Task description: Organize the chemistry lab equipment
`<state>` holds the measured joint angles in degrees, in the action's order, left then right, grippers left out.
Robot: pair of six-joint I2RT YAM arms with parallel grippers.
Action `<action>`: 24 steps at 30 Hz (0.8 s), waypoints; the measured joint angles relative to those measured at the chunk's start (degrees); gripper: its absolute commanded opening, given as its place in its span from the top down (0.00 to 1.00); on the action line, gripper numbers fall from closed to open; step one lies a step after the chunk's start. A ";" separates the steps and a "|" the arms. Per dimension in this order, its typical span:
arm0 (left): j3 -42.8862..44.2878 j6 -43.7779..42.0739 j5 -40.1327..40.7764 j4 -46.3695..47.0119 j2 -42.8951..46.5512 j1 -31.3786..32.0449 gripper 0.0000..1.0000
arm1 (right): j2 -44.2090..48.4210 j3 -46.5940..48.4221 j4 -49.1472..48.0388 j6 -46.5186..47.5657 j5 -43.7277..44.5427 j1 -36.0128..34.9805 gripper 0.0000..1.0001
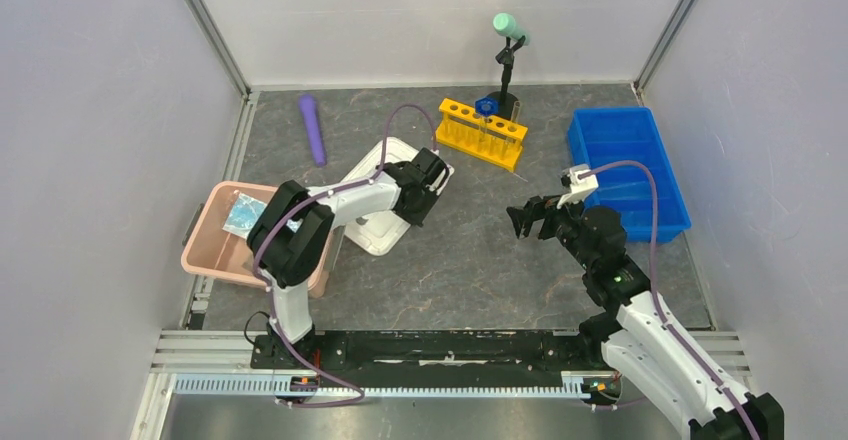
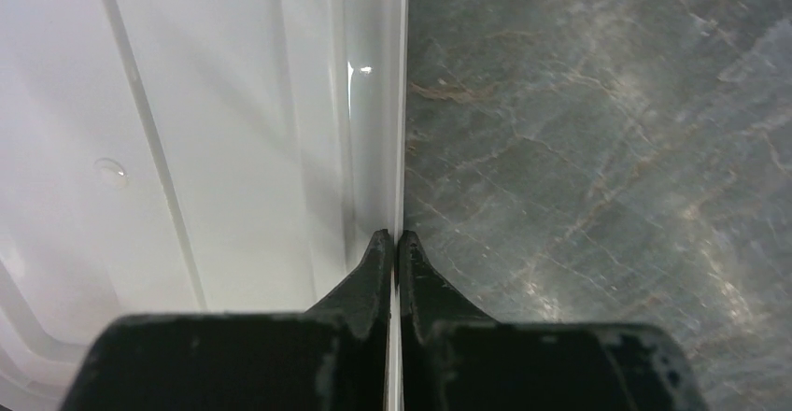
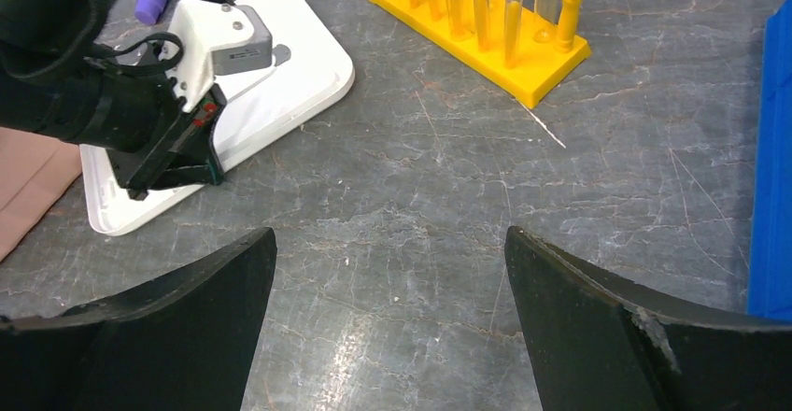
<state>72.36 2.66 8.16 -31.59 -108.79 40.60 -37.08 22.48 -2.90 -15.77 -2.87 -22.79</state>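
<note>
Your left hand is pinched shut on the white tray's edge. Your right hand gapes wide, holding nothing. Clear tubes stand in the yellow rack; pale blue mask lies in the pink bin.

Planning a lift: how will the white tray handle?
The white tray looks thin and flat, so probably light and stiff. Pinched at its rim by the fingers of the left gripper, its glossy plastic may slip or tilt.

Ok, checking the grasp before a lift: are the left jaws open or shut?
Shut: on the left gripper, the jaws pinch the white tray by its thin rim.
</note>
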 measured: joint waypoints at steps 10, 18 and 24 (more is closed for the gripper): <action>-3.96 1.70 -8.74 -0.87 9.86 1.29 0.98 | -4.37 -0.22 -4.59 -0.35 -0.17 0.00 0.07; -8.31 3.34 -16.81 -1.33 21.38 1.40 0.98 | -8.94 -4.94 -21.46 7.41 -9.33 0.00 0.15; -11.87 4.00 -22.38 -2.23 30.93 1.38 0.98 | -15.10 -5.53 -29.18 21.81 -17.35 -0.04 0.12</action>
<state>60.49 6.66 -14.22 -33.82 -77.87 41.98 -52.18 16.95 -32.08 6.04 -20.23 -22.83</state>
